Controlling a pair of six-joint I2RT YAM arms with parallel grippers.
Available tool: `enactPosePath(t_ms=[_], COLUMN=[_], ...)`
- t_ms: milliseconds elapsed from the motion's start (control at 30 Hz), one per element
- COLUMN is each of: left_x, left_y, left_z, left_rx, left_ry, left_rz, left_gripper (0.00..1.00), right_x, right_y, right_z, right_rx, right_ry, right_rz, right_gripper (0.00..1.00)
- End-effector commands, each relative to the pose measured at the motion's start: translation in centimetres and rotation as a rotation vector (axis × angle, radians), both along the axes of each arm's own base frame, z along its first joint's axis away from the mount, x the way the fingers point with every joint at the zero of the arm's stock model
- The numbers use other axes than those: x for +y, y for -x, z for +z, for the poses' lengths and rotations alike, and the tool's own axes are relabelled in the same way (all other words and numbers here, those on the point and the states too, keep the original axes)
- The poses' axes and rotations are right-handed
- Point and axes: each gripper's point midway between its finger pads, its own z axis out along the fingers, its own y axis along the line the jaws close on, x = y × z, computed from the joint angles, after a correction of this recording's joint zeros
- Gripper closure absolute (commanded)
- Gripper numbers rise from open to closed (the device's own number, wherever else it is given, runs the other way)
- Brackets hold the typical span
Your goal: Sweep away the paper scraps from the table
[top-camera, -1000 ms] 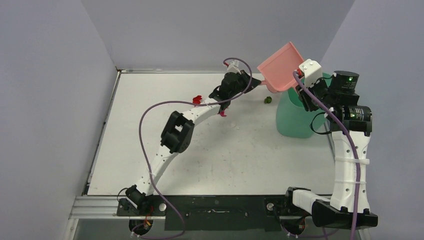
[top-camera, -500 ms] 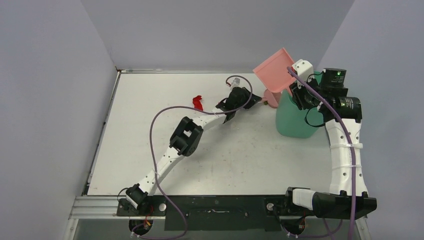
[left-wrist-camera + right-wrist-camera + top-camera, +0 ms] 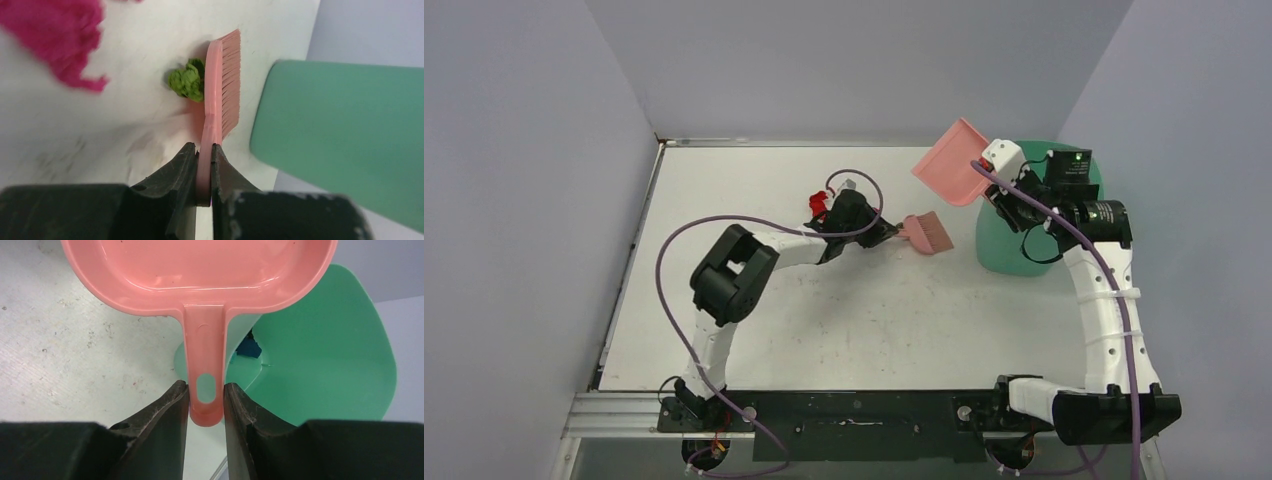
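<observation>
Small crumpled paper scraps [image 3: 817, 203] are scattered over the far half of the big white speckled table [image 3: 874, 320], so nothing tidy here. From above, a red scrap [image 3: 818, 206] is seen tucked right against the far-left side of the left arm's wrist; whether it's actually touched can't be told. In the left wrist view a green scrap [image 3: 187, 81] is pushed up against the back of the pink plastic hand brush [image 3: 223, 85], on the side away from the bristles. A fuzzy magenta scrap [image 3: 55, 35] is parked well apart from it, blurred in the corner of that view. The brush handle is clamped edge-on in the left gripper [image 3: 204, 150], with the fingers squeezed down to just the handle's thickness. The brush is held low over the table, right of centre, with its bristles turned toward the mint-green plastic bin [image 3: 1002, 250] at the right edge, near it but with a gap kept. The pink plastic dustpan [image 3: 951, 162] is held up in the air and tilted, just at the far-left side of the bin. Its handle is pinched by the right gripper [image 3: 206, 390], fingers almost closed with only the handle between them. A dark blue scrap [image 3: 248, 347] is spotted in the right wrist view beside that handle, and it looks to be lying inside the bin.
</observation>
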Motion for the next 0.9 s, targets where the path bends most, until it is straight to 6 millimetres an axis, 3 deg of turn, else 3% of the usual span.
enactPosePath(t_ms=[0,167,333,400,500,667,767,867], left_x=[6.6,13.1,19.3,21.6,24.1,25.3,26.6,27.5], left_y=[6.2,10.6,15.0,16.3,18.0,18.1,16.6,14.4], left_z=[-3.3,-2.8,-0.5,1.1,5.0,12.4,16.2,18.6], left_rx=[0.115,0.166,0.178,0.159,0.089,-0.117,-0.236,-0.31], left_ry=[-0.238,-0.365,-0.459,-0.489,-0.507,-0.492,-0.565,-0.67], left_rz=[-0.04,-0.023,-0.047,-0.059,-0.072,-0.077,-0.041,-0.026], left_gripper=[1.0,1.0,1.0,1.0,1.0,1.0,1.0,1.0], right_x=[0.9,2.0,2.5,2.5,2.3,2.1,2.2,2.8], right_y=[0.2,2.1,4.4,5.1,6.2,8.1,8.9,9.4], right_z=[0.8,-1.6,-2.8,-2.6,-2.5,-4.7,-6.5,-8.1], right_rx=[-0.066,0.002,0.06,0.056,0.054,0.14,0.224,0.306], right_ry=[0.111,0.216,0.249,0.249,0.255,0.267,0.284,0.304], right_rz=[0.064,0.127,0.184,0.191,0.198,0.226,0.25,0.285], right_gripper=[0.95,0.95,0.95,0.95,0.95,0.95,0.95,0.95])
